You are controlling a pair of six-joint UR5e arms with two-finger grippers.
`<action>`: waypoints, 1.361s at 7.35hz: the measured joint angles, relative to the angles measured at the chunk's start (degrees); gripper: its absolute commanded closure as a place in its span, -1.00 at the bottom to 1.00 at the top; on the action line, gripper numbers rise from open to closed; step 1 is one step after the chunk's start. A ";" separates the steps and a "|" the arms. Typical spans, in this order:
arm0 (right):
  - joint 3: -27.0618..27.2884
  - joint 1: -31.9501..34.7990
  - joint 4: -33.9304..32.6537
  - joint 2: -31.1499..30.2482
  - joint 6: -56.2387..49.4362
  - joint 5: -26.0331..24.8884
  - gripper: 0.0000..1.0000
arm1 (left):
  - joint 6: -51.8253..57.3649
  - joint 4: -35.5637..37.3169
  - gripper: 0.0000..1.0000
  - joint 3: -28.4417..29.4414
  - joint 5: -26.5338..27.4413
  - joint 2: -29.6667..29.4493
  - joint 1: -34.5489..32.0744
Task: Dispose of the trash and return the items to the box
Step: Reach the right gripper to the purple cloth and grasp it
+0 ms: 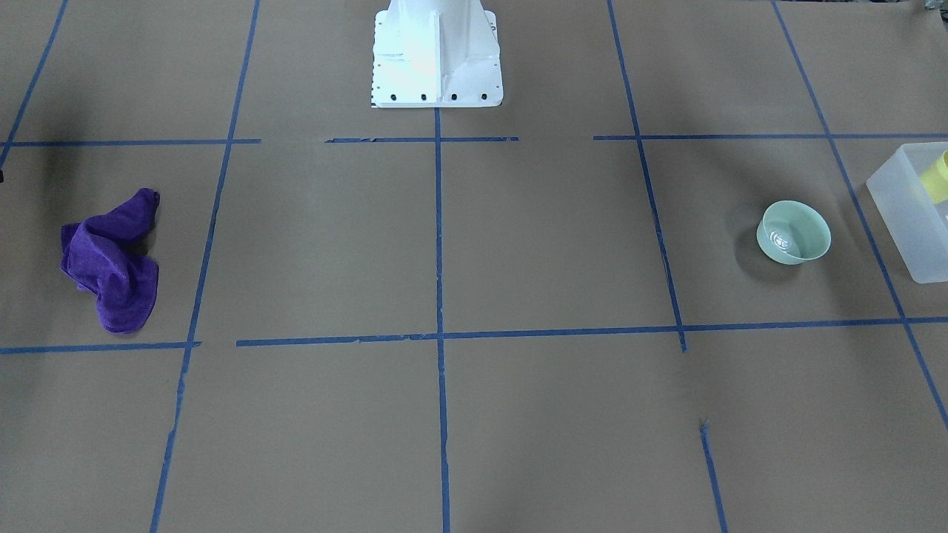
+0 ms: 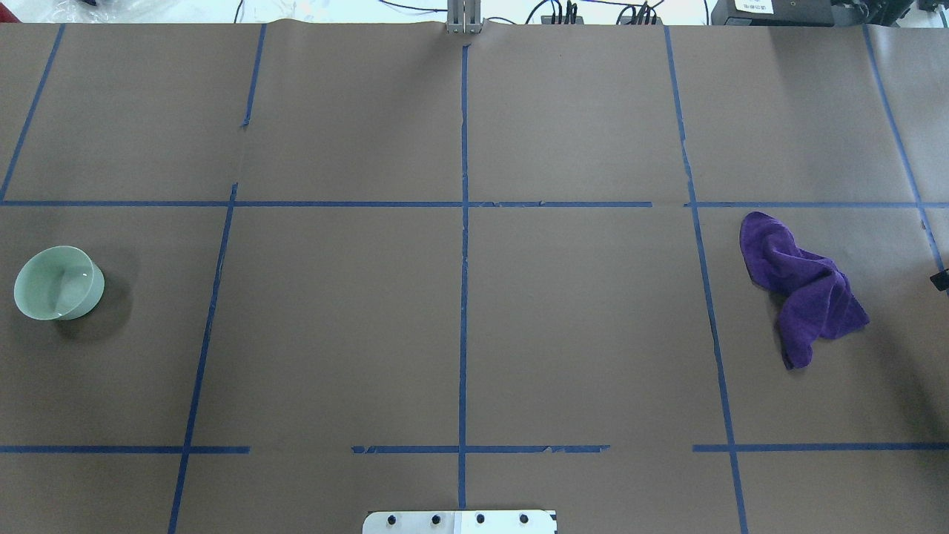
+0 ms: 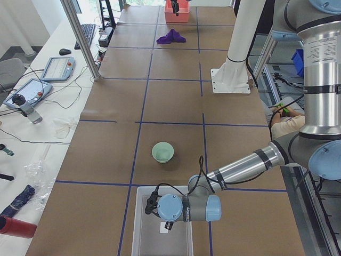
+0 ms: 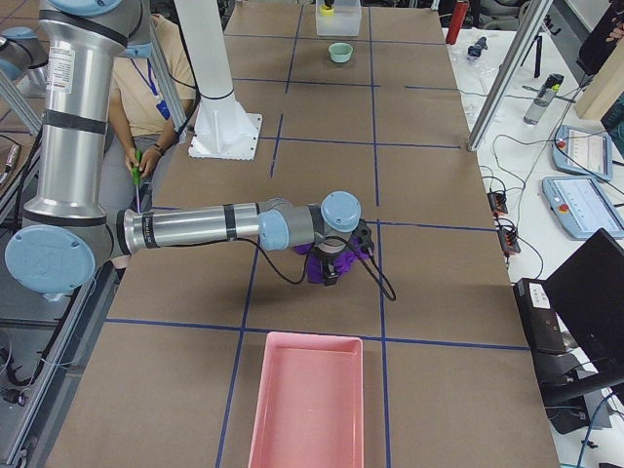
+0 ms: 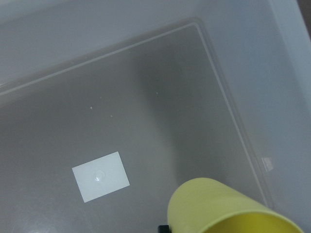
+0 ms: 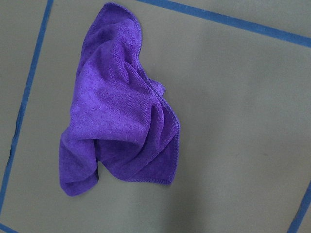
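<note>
The yellow cup [image 5: 228,209] fills the bottom of the left wrist view, lying tilted above the floor of the translucent box [image 5: 146,97]. Only a black bit of my left gripper shows beside the cup, which looks held. From the front, the cup [image 1: 937,176] sits at the box [image 1: 907,222] on the right edge. In the exterior left view, my left gripper [image 3: 157,207] hangs over the box [image 3: 144,234]. The mint-green bowl [image 1: 794,232] stands upright on the table beside the box, also in the overhead view [image 2: 58,283]. My right gripper [image 4: 330,273] hovers over a purple cloth; I cannot tell whether it is open or shut.
The crumpled purple cloth [image 2: 804,285] lies at the table's right side and fills the right wrist view [image 6: 119,111]. A pink tray [image 4: 307,400] stands beyond it at the table's end. The white robot base [image 1: 437,55] is at the middle edge. A person sits behind the robot.
</note>
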 measured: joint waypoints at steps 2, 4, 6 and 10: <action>-0.02 -1.11 0.00 0.17 0.97 -0.59 -1.00 | 0.02 -0.09 -0.73 -0.08 -0.12 -0.34 1.08; 0.17 -3.20 2.84 0.25 8.52 -1.36 -1.00 | 0.06 0.00 -0.99 -4.38 -0.11 -0.44 1.34; 0.21 -10.13 15.90 0.20 29.62 -6.82 -1.00 | -4.37 0.68 -0.99 -12.19 -0.06 -0.18 1.31; -0.23 -20.54 27.28 1.00 50.76 -18.86 -0.38 | -18.69 -0.04 -0.99 -21.35 -0.42 -0.37 4.13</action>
